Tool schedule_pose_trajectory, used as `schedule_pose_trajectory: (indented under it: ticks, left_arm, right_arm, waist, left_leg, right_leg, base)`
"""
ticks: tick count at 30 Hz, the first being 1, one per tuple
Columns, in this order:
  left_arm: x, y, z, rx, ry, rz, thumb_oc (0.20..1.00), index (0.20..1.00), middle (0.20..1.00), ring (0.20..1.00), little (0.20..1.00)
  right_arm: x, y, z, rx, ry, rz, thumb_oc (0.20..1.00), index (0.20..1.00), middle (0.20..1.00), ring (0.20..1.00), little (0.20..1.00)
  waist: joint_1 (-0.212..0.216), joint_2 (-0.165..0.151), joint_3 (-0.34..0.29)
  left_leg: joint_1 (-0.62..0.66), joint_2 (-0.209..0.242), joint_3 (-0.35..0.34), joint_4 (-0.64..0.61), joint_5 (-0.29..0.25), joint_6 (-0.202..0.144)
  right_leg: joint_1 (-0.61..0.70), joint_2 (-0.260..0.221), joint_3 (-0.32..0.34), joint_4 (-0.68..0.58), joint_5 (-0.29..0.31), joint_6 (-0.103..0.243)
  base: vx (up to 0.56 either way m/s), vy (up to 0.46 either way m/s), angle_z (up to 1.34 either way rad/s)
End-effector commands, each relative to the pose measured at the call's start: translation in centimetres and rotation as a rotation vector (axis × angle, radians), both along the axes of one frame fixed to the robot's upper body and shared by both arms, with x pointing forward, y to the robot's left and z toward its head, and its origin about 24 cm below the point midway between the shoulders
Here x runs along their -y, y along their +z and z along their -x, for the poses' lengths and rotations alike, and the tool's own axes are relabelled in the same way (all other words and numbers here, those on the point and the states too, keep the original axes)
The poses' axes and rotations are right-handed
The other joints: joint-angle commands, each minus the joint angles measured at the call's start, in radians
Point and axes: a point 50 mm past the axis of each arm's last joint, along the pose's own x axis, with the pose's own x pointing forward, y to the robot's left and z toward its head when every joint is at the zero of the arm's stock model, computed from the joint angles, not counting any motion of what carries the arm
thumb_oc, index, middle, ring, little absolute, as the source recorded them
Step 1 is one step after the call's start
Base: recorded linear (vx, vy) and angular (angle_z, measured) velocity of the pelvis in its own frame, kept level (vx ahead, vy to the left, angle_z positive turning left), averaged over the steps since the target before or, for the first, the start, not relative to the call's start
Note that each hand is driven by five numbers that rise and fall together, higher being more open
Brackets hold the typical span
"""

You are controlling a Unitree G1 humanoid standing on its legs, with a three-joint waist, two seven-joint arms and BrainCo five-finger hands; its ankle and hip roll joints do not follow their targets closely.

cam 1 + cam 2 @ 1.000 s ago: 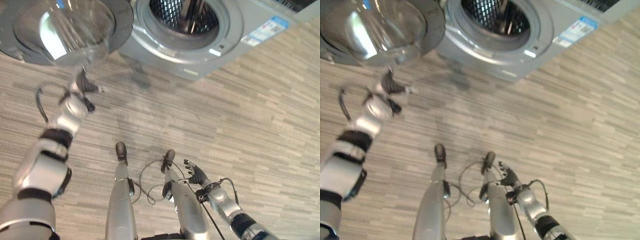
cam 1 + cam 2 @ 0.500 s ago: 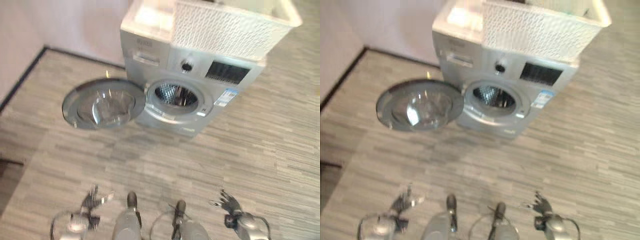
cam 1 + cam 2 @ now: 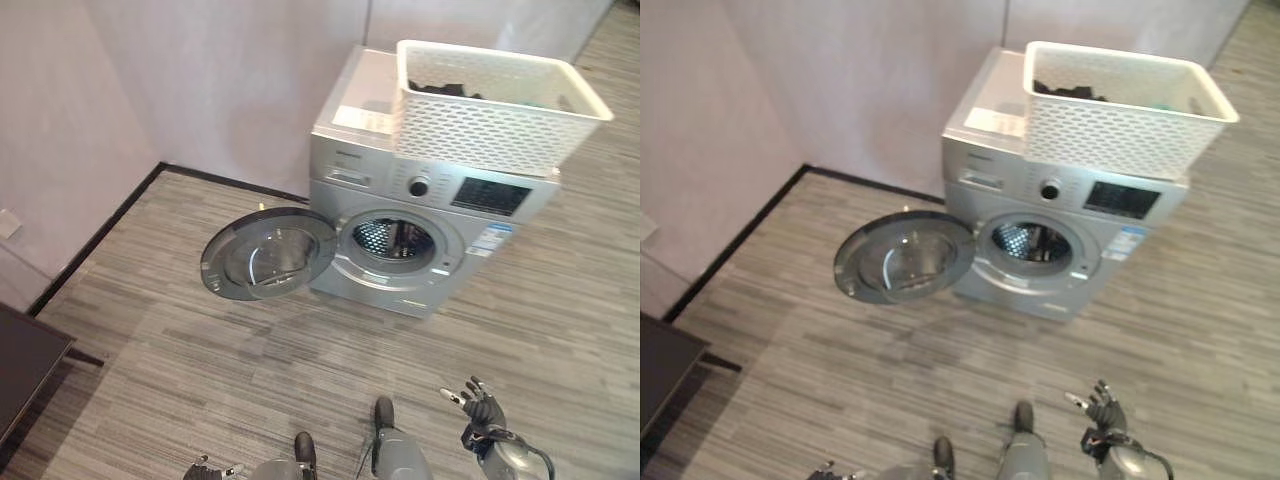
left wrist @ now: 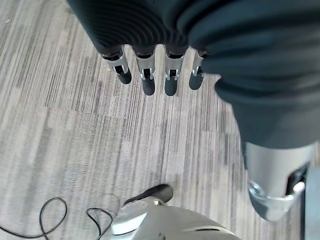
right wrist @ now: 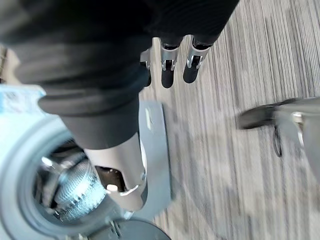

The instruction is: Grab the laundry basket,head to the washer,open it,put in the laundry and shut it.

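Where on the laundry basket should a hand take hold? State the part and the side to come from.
Probably the laundry basket by its thick top rim, coming from the front, the side facing the robot. It sits upright on top of the washer, open side up, and the rim flares outward, so fingers can hook under it. Both hands hang open.

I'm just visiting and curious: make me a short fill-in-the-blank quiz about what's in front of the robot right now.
1. The washer's round door is ____.
2. The white basket sits on ____ of the washer.
3. Both hands, left and right, hold ____.
4. The floor is ____-coloured.

Missing words: open; top; nothing; grey
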Motion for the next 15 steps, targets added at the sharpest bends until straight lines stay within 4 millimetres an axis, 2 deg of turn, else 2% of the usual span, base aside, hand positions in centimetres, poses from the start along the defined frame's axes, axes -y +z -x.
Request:
schedule_pose_trajectory:
  ticks: [1,2,3,4,5,6,7,8,9,11,12,14,15]
  left_arm:
    - [-1.2,0.7,-1.2,0.068,0.001,-0.056,1.000,1.000,1.000,1.000,1.000]
    - [-1.1,0.6,-1.1,0.055,-0.005,-0.058,1.000,1.000,1.000,1.000,1.000]
    - [-0.8,0.3,-0.4,0.027,0.012,-0.047,1.000,1.000,1.000,1.000,1.000]
    - [-0.8,0.3,-0.4,0.027,0.012,-0.047,1.000,1.000,1.000,1.000,1.000]
    - [-0.8,0.2,0.0,0.015,0.020,-0.044,1.000,1.000,1.000,1.000,1.000]
    - [-0.7,0.1,0.2,0.008,0.032,-0.040,1.000,1.000,1.000,1.000,1.000]
    - [-0.8,0.1,0.2,0.008,0.032,-0.040,1.000,1.000,1.000,1.000,1.000]
    - [-0.7,0.0,0.5,0.005,0.057,-0.023,1.000,1.000,1.000,1.000,1.000]
    - [-0.7,0.0,0.6,0.003,0.071,-0.017,1.000,1.000,1.000,1.000,1.000]
    - [-0.8,0.2,0.2,0.024,0.079,-0.002,1.000,1.000,1.000,1.000,1.000]
    - [-0.7,0.3,-0.3,0.054,0.086,0.007,1.000,1.000,1.000,1.000,1.000]
    - [-0.7,0.3,-0.3,0.054,0.086,0.007,1.000,1.000,1.000,1.000,1.000]
    - [-0.4,0.4,-0.9,0.077,0.090,0.010,1.000,1.000,1.000,1.000,1.000]
  right_arm:
    - [0.1,1.7,-3.1,0.110,0.019,0.019,1.000,1.000,1.000,1.000,1.000]
    - [0.0,1.5,-2.7,0.103,0.020,0.009,1.000,1.000,1.000,1.000,1.000]
    - [-0.4,1.1,-1.9,0.087,0.037,-0.009,1.000,1.000,1.000,1.000,1.000]
    - [-0.4,1.1,-1.9,0.087,0.037,-0.009,1.000,1.000,1.000,1.000,1.000]
    - [-0.4,0.9,-1.7,0.076,0.041,-0.008,1.000,1.000,1.000,1.000,1.000]
    - [-0.4,0.7,-1.6,0.064,0.043,-0.010,1.000,1.000,1.000,1.000,1.000]
    - [-0.4,0.7,-1.6,0.064,0.043,-0.011,1.000,1.000,1.000,1.000,1.000]
    - [-0.5,0.3,-1.4,0.042,0.032,-0.015,1.000,1.000,1.000,1.000,1.000]
    - [-0.5,0.3,-1.6,0.035,0.037,-0.011,1.000,1.000,1.000,1.000,1.000]
    - [-0.3,0.5,-1.9,0.037,0.047,0.006,1.000,1.000,1.000,1.000,1.000]
    - [-0.3,0.9,-2.6,0.052,0.062,0.021,1.000,1.000,1.000,1.000,1.000]
    - [-0.3,0.9,-2.6,0.052,0.062,0.021,1.000,1.000,1.000,1.000,1.000]
    - [-0.3,1.1,-2.9,0.063,0.067,0.017,1.000,1.000,1.000,1.000,1.000]
  waist:
    - [0.001,0.005,0.036]
    - [-0.002,-0.002,0.027]
    - [-0.002,-0.012,-0.001]
    - [-0.003,-0.010,-0.001]
    - [-0.004,-0.006,-0.014]
    - [-0.004,0.001,-0.025]
    - [-0.005,-0.001,-0.026]
    - [0.009,-0.006,-0.045]
    - [0.018,-0.014,-0.046]
    - [0.046,-0.036,-0.029]
    - [0.060,-0.054,-0.017]
    - [0.060,-0.052,-0.017]
    - [0.078,-0.068,0.002]
  left_leg:
    - [0.260,0.100,-0.104,-0.017,-0.154,-0.074]
    - [0.284,0.103,-0.118,-0.023,-0.157,-0.082]
    - [0.327,0.136,-0.129,-0.033,-0.147,-0.107]
    - [0.329,0.138,-0.130,-0.035,-0.147,-0.108]
    - [0.332,0.166,-0.134,-0.026,-0.121,-0.126]
    - [0.326,0.203,-0.141,0.004,-0.062,-0.157]
    - [0.324,0.201,-0.142,0.002,-0.059,-0.157]
    - [0.282,0.249,-0.138,0.106,0.042,-0.185]
    - [0.235,0.275,-0.132,0.216,0.111,-0.193]
    - [0.130,0.287,-0.149,0.435,0.188,-0.167]
    - [0.047,0.294,-0.150,0.560,0.205,-0.139]
    - [0.044,0.296,-0.151,0.565,0.203,-0.139]
    - [-0.037,0.321,-0.104,0.515,0.148,-0.121]
  right_leg:
    - [0.007,-0.023,-0.050,0.070,0.068,0.040]
    - [0.026,-0.023,-0.057,0.072,0.055,0.037]
    - [0.045,-0.007,-0.063,0.113,0.041,0.029]
    - [0.047,-0.006,-0.065,0.114,0.040,0.028]
    - [0.055,0.013,-0.076,0.128,0.019,0.017]
    - [0.067,0.048,-0.089,0.150,-0.003,-0.002]
    - [0.065,0.045,-0.089,0.148,-0.002,-0.001]
    - [0.116,0.087,-0.126,0.143,-0.048,-0.038]
    - [0.150,0.107,-0.142,0.124,-0.063,-0.062]
    - [0.201,0.147,-0.135,0.102,-0.084,-0.113]
    - [0.229,0.168,-0.125,0.090,-0.103,-0.139]
    - [0.229,0.170,-0.125,0.090,-0.103,-0.139]
    - [0.261,0.175,-0.111,0.091,-0.132,-0.152]
  base:
    - [0.32,-0.199,0.69]
    - [0.48,-0.352,0.55]
    - [0.39,-0.292,0.38]
    - [0.38,-0.352,0.47]
    - [0.24,-0.271,0.72]
    - [0.23,-0.269,0.65]
    - [0.32,-0.410,0.46]
    - [0.28,-0.434,0.14]
    - [0.35,-0.559,0.07]
    - [0.18,-0.446,0.13]
    - [0.12,-0.334,-0.19]
    - [0.11,-0.155,-0.56]
    - [0.21,-0.110,-0.22]
